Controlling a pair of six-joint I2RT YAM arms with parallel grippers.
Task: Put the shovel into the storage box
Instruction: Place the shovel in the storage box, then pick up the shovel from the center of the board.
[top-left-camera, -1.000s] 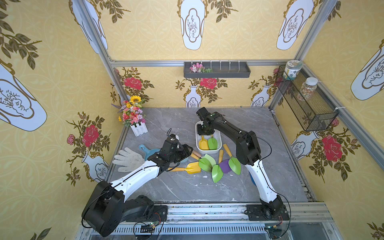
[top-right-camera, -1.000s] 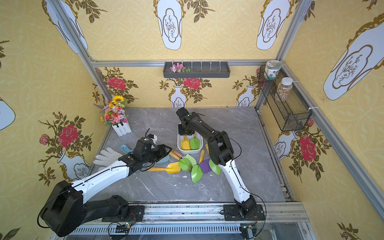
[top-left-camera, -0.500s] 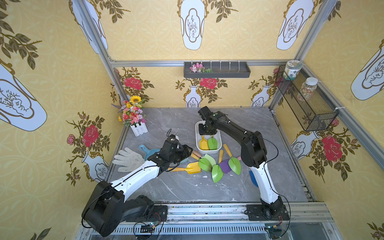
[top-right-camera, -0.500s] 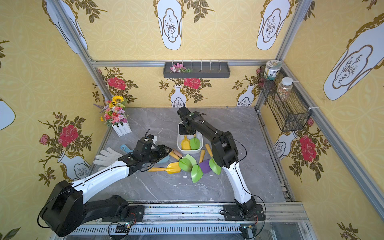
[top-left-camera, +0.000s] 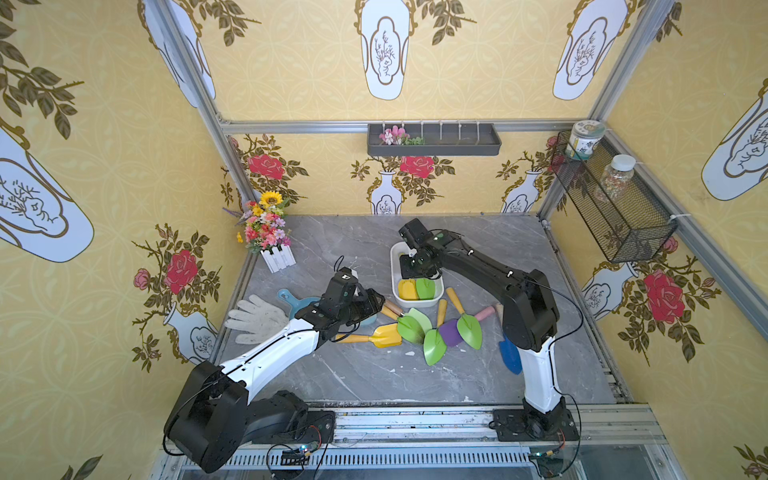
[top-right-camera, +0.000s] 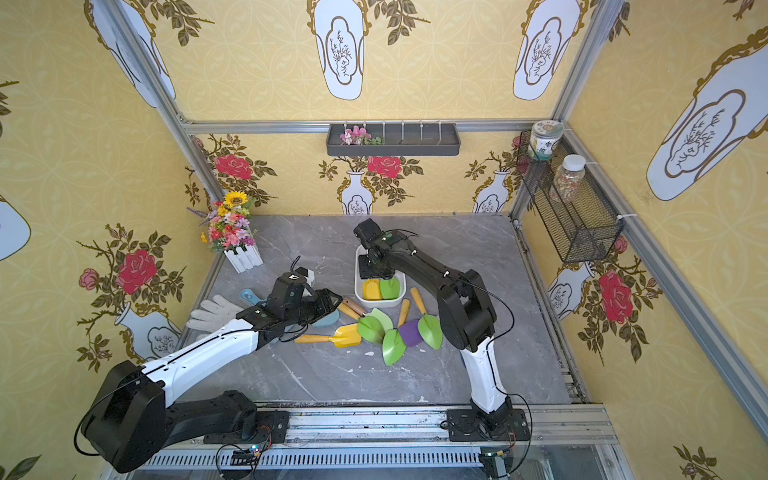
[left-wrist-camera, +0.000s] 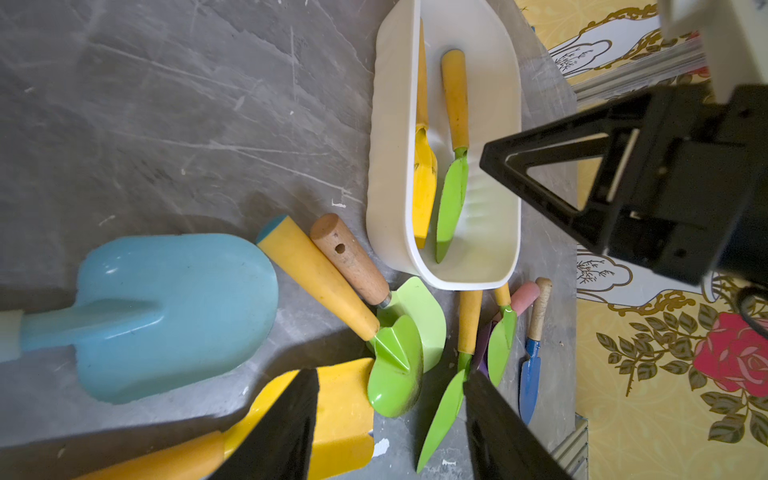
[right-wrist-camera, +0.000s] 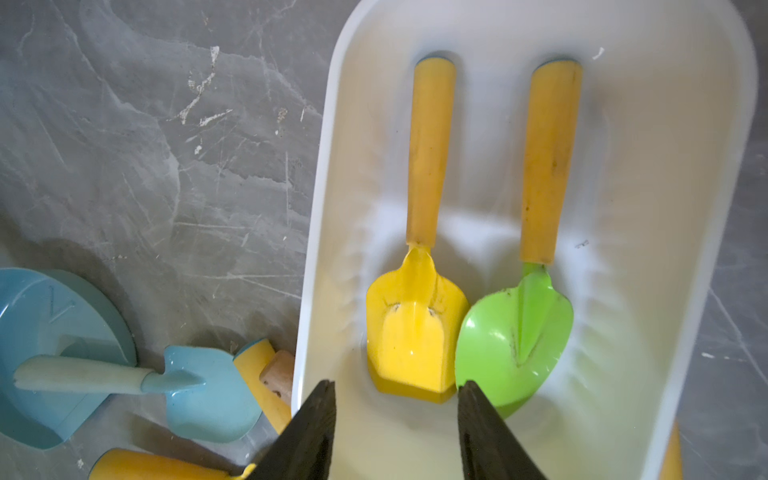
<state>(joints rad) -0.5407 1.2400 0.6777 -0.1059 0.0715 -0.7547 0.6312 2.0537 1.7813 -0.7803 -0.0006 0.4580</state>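
Two shovels stored: a yellow shovel (right-wrist-camera: 411, 340) and a green shovel (right-wrist-camera: 515, 328) lay side by side inside the storage box (right-wrist-camera: 324, 208), handles toward the back wall and blades toward the robot.
Storage box: it stood on the counter (top-left-camera: 374, 382) about midway back, its long axis running from the robot toward the back wall.
Right pincer (right-wrist-camera: 395, 386): it hung over the near end of the box with its fingers spread and nothing between them.
Left pincer (left-wrist-camera: 390, 372): it hovered low over the loose pile, fingers spread and empty.
Loose pile: several shovels overlapped on the counter just in front of the box, among them a loose yellow shovel (top-left-camera: 386, 334), a pale blue scoop (left-wrist-camera: 166, 311) and a dark blue trowel (top-left-camera: 510, 353).
Deciding relation: the loose yellow shovel lay just beside the left pincer, on the robot's side of it, blade toward the pile and handle by the left forearm. Its long axis ran across the counter, roughly crosswise to the box.
Nearer arm: the left, by my reading.
Likely need: a shovel taken from there would probably want turning to line up with the box.
Risk: the overlapping blades could drag a neighbour along.
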